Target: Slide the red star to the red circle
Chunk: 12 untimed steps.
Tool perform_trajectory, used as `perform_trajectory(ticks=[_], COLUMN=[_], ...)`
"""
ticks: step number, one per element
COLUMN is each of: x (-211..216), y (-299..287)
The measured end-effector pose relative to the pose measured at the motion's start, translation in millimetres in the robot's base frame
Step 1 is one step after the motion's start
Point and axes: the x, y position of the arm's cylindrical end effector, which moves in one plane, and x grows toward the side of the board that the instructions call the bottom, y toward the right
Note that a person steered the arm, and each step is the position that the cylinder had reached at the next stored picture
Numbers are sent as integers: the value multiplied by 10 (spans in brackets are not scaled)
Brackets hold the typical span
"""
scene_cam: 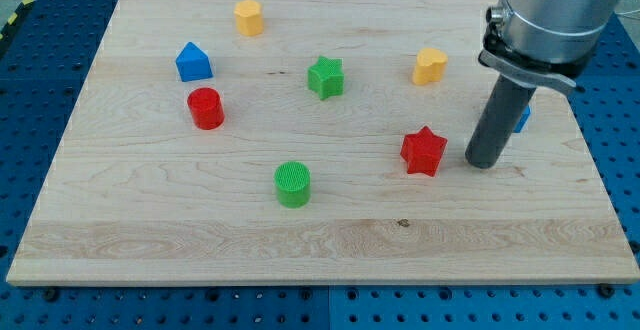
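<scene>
One red star point(424, 151) sits well right of the red circle point(205, 108), on the desk point(150, 230). My tip point(482, 162), a bare rod holding nothing, stands just right of the star. An off-centre push could spin the star toward the green circle point(293, 184).

Your arm shows only at the frame's upper right: a wide light-grey cylindrical housing point(556, 5), smooth, matte. Below it you've got a black clamp collar point(528, 62) with a small lug sticking out on its left side. From the collar runs a straight dark-grey round rod point(500, 115), plain, ending flat at my tip point(482, 162).
</scene>
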Motion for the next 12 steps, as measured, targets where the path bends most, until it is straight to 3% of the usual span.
perform_trajectory(ticks=[3, 5, 7, 12], x=[-22, -307, -311, -210], y=[-524, -881, -1630, -2312])
